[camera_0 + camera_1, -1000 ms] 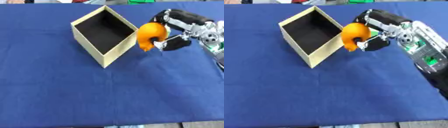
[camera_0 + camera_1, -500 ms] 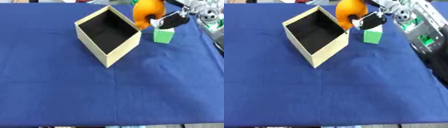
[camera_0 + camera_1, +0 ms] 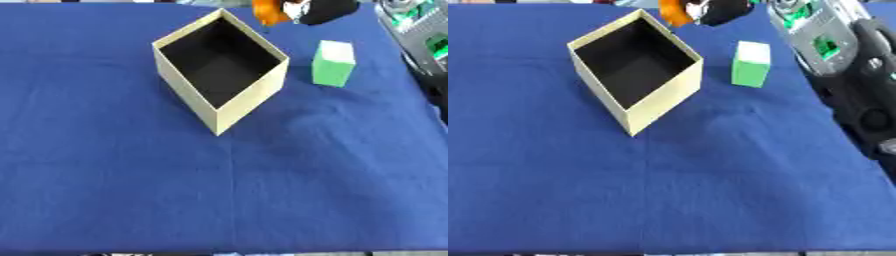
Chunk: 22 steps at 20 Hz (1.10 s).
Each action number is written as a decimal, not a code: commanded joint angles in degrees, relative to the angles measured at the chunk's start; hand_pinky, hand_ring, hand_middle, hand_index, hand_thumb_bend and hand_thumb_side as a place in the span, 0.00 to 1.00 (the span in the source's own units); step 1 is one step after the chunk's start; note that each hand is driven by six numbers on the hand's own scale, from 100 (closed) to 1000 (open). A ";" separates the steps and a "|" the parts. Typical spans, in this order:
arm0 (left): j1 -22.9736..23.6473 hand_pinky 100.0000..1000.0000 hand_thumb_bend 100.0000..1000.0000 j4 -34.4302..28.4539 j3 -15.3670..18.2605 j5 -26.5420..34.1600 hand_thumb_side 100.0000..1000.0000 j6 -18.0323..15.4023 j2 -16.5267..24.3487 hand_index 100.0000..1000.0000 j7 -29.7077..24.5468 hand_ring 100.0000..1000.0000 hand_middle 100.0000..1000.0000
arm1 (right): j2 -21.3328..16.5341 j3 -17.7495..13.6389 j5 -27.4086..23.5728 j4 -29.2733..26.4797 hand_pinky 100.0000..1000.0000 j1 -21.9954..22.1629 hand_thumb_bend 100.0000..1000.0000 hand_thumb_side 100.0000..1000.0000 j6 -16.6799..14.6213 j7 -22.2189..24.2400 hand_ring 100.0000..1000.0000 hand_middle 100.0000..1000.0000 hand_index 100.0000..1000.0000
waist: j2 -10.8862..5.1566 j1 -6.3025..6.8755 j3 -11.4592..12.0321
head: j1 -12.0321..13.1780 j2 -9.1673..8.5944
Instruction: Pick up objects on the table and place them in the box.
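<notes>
Grasping the orange object (image 3: 267, 11) above the far corner of the open box (image 3: 219, 107), right hand (image 3: 724, 10) risks dropping it outside the rim.

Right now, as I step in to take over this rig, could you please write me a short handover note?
Right hand: at the top edge of the view, beyond the far corner of the box, fingers curled round the orange object; it is held above the table, not yet over the opening.
Left hand: not in view.
Box: open, on the blue tablecloth, nothing visible inside.
Green block: standing on the cloth to the right of the box, apart from it.
Done: orange object picked up.
Left: put it in the box, then probably fetch the green block.
</notes>
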 commanded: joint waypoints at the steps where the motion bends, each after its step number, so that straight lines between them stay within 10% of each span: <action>1: -0.44 0.87 0.27 -1.06 0.03 0.22 0.92 -0.08 0.86 0.66 -0.39 0.53 0.60 | 1.35 -1.24 1.47 2.49 0.73 -2.72 0.00 0.12 -0.56 -0.67 0.67 0.56 0.74 | -0.83 0.16 0.19 | -0.48 -0.56; 22: -0.96 0.88 0.26 -1.06 -0.10 0.76 0.93 -0.11 0.48 0.66 -1.07 0.53 0.60 | 10.69 1.37 6.83 16.70 0.76 -6.98 0.00 0.12 -6.03 2.94 0.72 0.60 0.73 | -0.39 -0.45 1.54 | -1.41 -0.64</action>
